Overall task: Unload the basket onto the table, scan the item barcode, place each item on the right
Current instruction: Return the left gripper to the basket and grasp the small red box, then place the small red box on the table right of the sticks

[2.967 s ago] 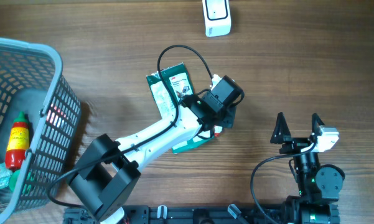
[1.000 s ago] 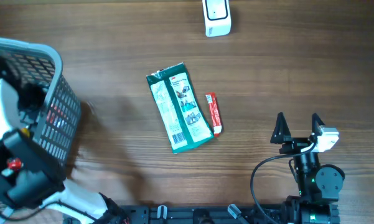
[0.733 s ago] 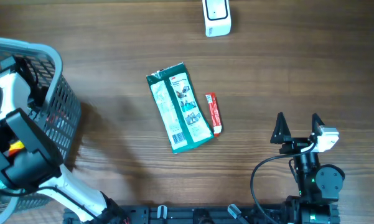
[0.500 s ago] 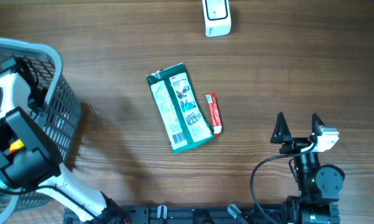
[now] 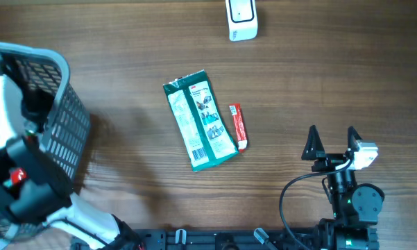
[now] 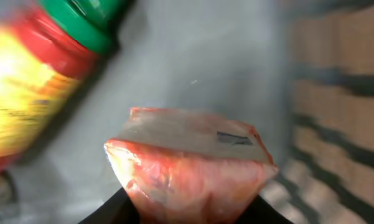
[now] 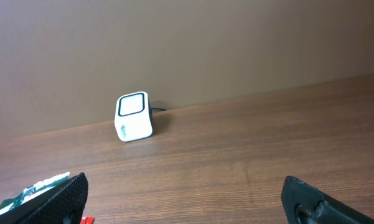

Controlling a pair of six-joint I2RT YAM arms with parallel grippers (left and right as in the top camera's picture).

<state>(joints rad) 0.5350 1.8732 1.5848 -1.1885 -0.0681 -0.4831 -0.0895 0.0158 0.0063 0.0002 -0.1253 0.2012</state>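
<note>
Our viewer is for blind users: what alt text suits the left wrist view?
A red plastic-wrapped packet fills the lower centre, pinched by the left gripper. Behind it, inside the grey basket, lies a blurred bottle with a green cap, upper left.

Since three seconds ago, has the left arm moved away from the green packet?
Yes. The left arm has swung left, off the green packet at mid-table, and now reaches into the basket.

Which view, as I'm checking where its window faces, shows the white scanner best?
The right wrist view: the scanner stands whole, its window face showing. Overhead, the scanner is cut by the top edge. The left wrist view misses it.
</note>
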